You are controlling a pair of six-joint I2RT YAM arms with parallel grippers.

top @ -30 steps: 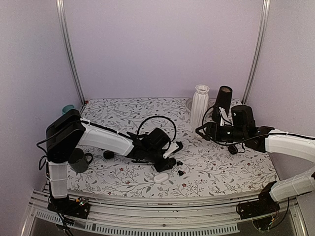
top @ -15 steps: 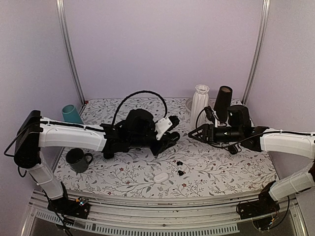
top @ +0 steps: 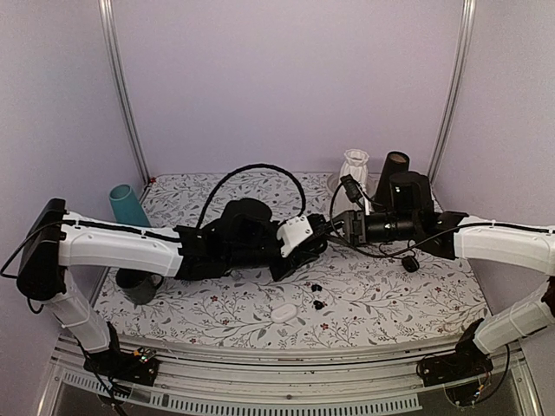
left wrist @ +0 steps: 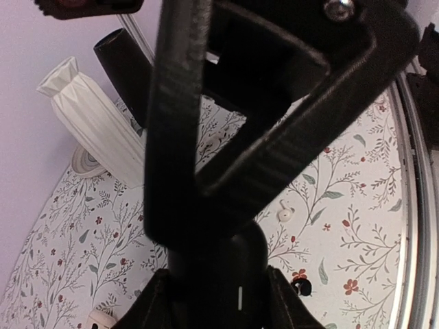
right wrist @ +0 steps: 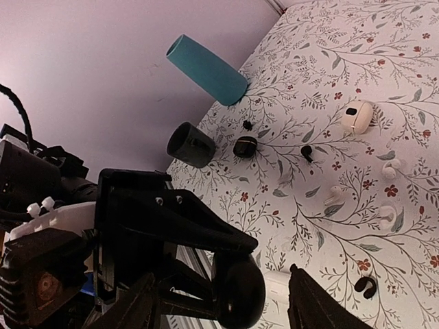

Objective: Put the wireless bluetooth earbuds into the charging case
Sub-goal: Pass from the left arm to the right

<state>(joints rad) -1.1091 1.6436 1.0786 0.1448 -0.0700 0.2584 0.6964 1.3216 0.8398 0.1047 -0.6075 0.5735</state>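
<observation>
Our left claw (left wrist: 218, 301), clamped on a black case (right wrist: 239, 284), has swung right. Our half-open right claw (right wrist: 226, 305) straddles it; an early release risks dropping it.

Earbuds (top: 319, 303) show as mere specks from above; the left arm (top: 121, 247) half-hides the mug (top: 132, 284).
</observation>
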